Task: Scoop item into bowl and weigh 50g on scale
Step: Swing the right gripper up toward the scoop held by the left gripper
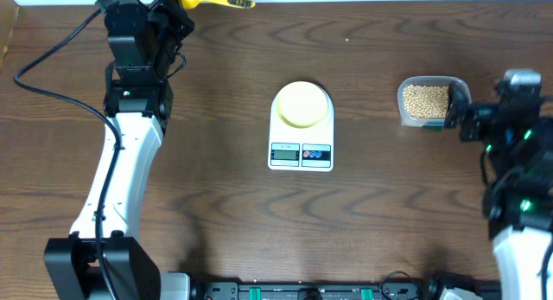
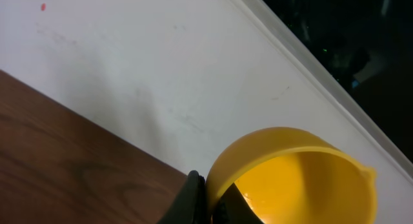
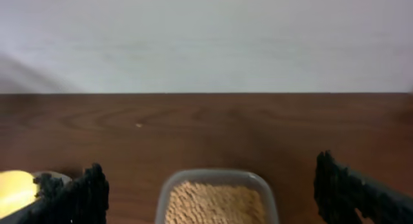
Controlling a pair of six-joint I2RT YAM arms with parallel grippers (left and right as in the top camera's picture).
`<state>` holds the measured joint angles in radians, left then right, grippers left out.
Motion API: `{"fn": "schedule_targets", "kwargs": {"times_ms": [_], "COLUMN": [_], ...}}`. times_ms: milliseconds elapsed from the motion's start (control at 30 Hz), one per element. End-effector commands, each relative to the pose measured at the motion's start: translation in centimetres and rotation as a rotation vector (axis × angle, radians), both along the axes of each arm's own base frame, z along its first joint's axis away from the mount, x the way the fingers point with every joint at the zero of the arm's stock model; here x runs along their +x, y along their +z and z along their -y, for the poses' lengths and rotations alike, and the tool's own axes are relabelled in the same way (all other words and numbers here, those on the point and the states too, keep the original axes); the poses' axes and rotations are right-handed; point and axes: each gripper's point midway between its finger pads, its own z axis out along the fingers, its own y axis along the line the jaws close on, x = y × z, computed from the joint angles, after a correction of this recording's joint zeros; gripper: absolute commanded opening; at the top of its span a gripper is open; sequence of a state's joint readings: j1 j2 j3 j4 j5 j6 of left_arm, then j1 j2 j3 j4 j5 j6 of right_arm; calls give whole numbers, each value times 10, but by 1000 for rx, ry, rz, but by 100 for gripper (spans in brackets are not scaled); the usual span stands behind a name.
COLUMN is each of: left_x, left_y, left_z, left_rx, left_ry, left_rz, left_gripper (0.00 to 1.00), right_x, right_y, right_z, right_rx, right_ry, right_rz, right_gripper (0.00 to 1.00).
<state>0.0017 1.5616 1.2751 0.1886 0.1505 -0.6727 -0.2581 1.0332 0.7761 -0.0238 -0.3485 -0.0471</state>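
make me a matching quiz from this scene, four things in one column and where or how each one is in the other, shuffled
Things
1. bowl
2. beans
3. scoop
4. right gripper

Place or state
A. pinched in the shut left gripper
B. open, facing the tub
C. on the scale
D. inside the tub

Pairs: 1-C, 2-D, 3-A, 4-B
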Motion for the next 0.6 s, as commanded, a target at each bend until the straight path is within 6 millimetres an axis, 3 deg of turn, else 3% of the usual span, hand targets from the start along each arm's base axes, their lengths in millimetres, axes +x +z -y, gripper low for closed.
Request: {"fn": "schedule_targets", "kwargs": {"times_ms": [0,167,333,567], "left_x": [3,3,3,3], "left_y": [5,4,4,3], "left_z": [-1,-1,-1,-1], "left_rx": [27,26,26,26], "left_ry": [5,5,5,5], "left_rz": [13,8,8,7], "left_gripper": [8,8,8,8], "right_x": [20,53,64,71], "right_y": [11,12,13,-2], "right_z": [-26,-48,-71,-111], "right_rx": [137,293,403,452], "right_ry": [279,557,832,1018], "right_rz": [-2,-2,36,35], "right_gripper": [99,99,99,99]}}
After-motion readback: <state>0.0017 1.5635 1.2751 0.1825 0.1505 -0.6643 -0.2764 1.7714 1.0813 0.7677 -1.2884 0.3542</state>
